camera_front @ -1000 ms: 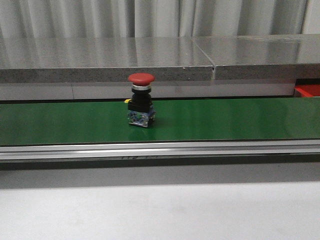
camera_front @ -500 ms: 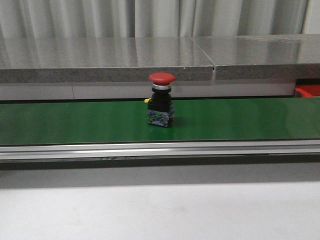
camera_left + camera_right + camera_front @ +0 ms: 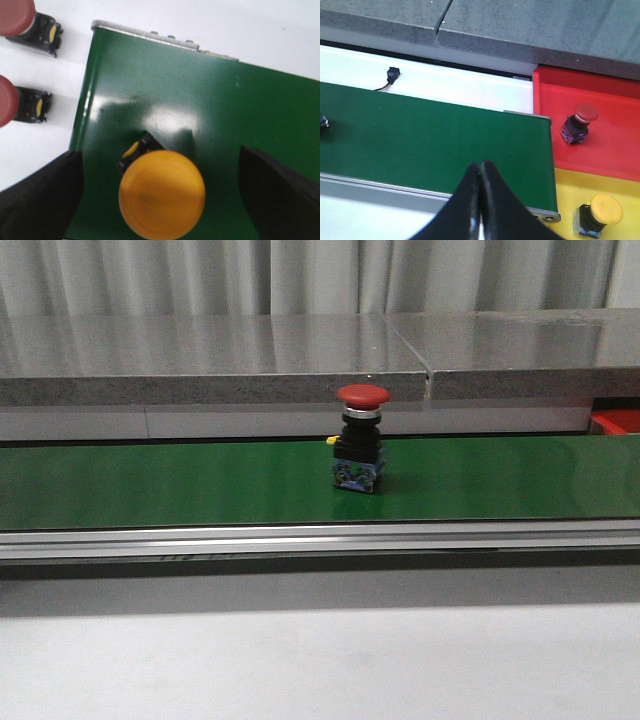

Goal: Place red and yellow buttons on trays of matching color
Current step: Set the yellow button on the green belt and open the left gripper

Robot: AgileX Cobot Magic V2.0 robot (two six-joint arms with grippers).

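Left pincer (image 3: 160,200) spread, straddling upright yellow button (image 3: 161,193) on green belt (image 3: 225,115) | right pincer (image 3: 481,200) pressed together, empty, hovering beside belt end near red tray (image 3: 615,135)

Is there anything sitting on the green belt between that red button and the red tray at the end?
Nothing visible. The red button stands on the belt, and the right wrist view shows bare belt up to the red tray, which already holds another red button.

Closed right claw (image 3: 481,200) over green belt (image 3: 430,140), red button (image 3: 579,122) on red tray (image 3: 615,145)
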